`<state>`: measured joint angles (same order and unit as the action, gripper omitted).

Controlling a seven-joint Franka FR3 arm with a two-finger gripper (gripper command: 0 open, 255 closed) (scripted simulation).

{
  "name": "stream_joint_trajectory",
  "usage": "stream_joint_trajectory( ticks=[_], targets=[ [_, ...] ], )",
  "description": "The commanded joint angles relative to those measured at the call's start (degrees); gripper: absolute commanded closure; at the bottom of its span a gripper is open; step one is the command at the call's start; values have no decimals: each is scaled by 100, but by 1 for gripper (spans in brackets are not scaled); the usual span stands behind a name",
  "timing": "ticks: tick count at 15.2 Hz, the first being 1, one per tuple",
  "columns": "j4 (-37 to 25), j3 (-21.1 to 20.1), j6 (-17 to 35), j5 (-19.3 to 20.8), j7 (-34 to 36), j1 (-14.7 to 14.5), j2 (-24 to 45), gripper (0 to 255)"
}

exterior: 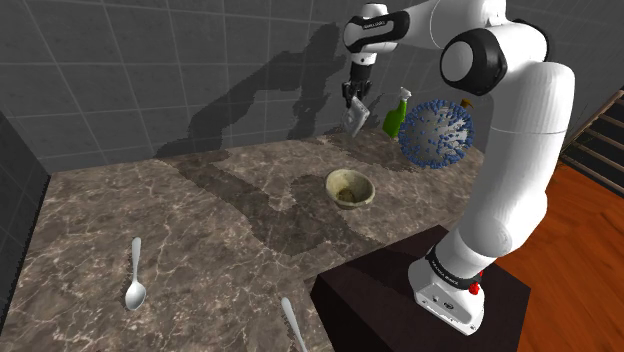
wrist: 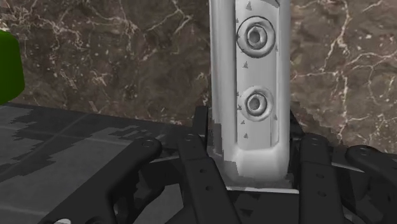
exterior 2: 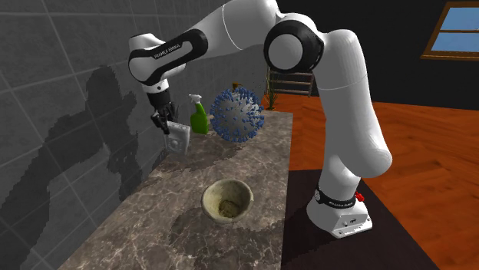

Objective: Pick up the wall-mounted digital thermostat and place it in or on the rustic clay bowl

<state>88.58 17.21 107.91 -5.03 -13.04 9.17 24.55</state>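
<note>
Black gripper (exterior 2: 163,121), fingers clamped on the grey thermostat (exterior 2: 178,138), holds it above the marble counter (exterior 2: 257,162); the carry looks in hand; next, across to the bowl (exterior 2: 227,201), then release.

Dim scene, one hard light.
Look, the arm (exterior: 520,130) throws a crisp dark shadow onto the tiled wall (exterior: 120,80) and marble counter (exterior: 200,230); its white links gleam.

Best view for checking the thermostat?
Wrist view: the grey thermostat is close up, clasped between the black fingers, with its two round fittings plain. The second exterior view shows it as a small square plate under the gripper, over the marble counter. The shoulder view shows it smaller, against the tiled wall.
</note>
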Motion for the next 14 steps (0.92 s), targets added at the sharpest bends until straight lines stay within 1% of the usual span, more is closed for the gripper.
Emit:
stream_joint_trajectory(
  ticks=[1, 11, 12, 14],
  targets=[
    [-107, 7, -152, 14, 5, -1, -48, 255],
    [-736, 31, -875, 50, 16, 22, -147, 255],
    [-749, 32, -889, 51, 17, 23, -149, 255],
    [-78, 27, -707, 184, 179, -166, -652, 255]
  ],
)
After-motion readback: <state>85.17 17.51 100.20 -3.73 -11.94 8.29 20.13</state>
